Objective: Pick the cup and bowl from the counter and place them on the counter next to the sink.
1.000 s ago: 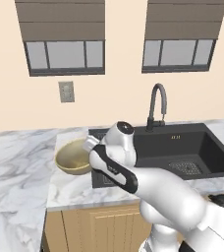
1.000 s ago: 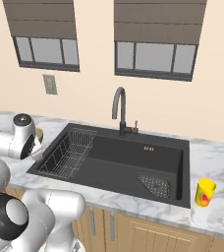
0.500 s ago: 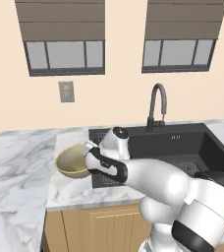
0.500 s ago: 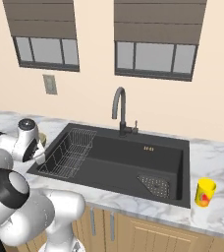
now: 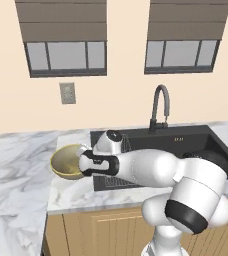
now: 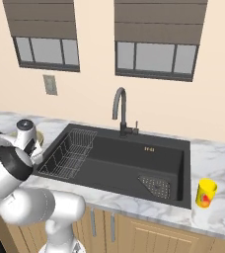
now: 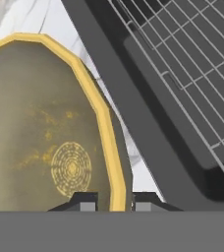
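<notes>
My gripper (image 7: 111, 203) is shut on the right rim of the wide olive-tan bowl (image 7: 40, 128), one fingertip inside it and one outside. In the left base view the bowl (image 5: 65, 161) sits over the white marble counter (image 5: 16, 170), just left of the black sink (image 5: 186, 145), with the gripper (image 5: 84, 163) at its right edge. Whether the bowl rests on the counter or hangs just above it I cannot tell. The small yellow cup (image 6: 206, 192) stands upright on the counter (image 6: 215, 160) right of the sink (image 6: 129, 160).
A wire dish rack (image 6: 70, 153) lies in the sink's left half, close to the bowl. The dark arched faucet (image 6: 120, 111) rises behind the basin. A mesh strainer (image 6: 156, 184) lies at the sink's front right. The wall with windows runs behind the counter.
My arm's elbow has moved higher. The bowl, still gripped by its rim, has shifted a little to the left beside the sink.
</notes>
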Available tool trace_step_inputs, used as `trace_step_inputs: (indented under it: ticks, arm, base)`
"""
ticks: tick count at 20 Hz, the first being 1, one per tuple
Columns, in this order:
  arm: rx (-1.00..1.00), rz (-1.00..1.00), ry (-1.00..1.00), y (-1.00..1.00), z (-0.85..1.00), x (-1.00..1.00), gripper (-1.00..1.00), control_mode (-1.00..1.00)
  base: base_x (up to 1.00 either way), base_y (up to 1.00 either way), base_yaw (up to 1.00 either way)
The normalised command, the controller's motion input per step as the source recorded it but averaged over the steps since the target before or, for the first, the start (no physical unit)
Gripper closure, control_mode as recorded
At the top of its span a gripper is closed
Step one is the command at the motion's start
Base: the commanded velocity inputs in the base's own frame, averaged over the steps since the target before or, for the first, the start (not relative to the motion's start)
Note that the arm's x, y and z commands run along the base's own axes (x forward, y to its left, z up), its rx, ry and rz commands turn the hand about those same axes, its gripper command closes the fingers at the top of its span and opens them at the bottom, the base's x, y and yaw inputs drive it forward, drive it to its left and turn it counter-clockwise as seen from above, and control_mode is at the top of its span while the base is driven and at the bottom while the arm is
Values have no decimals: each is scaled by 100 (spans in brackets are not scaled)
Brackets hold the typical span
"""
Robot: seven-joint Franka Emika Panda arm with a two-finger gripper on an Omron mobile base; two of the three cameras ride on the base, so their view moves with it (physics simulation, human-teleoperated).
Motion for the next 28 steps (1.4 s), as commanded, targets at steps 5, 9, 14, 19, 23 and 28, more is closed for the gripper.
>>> trace_step_inputs:
  ticks: [5,9,14,19,23,28]
  arm:
    - [0,-1,5,3,-10,0,100,-100]
    - [0,0,0,0,0,0,100,-100]
    - [0,0,0,0,0,2,-100,-100]
    - [0,0,0,0,0,0,-100,-100]
    - [0,0,0,0,0,-1,-100,-100]
    - [0,0,0,0,0,-2,-100,-100]
  base:
    - [0,0,0]
    - [0,0,0]
    - [0,0,0]
    - [0,0,0]
    - [0,0,0]
    - [0,0,0]
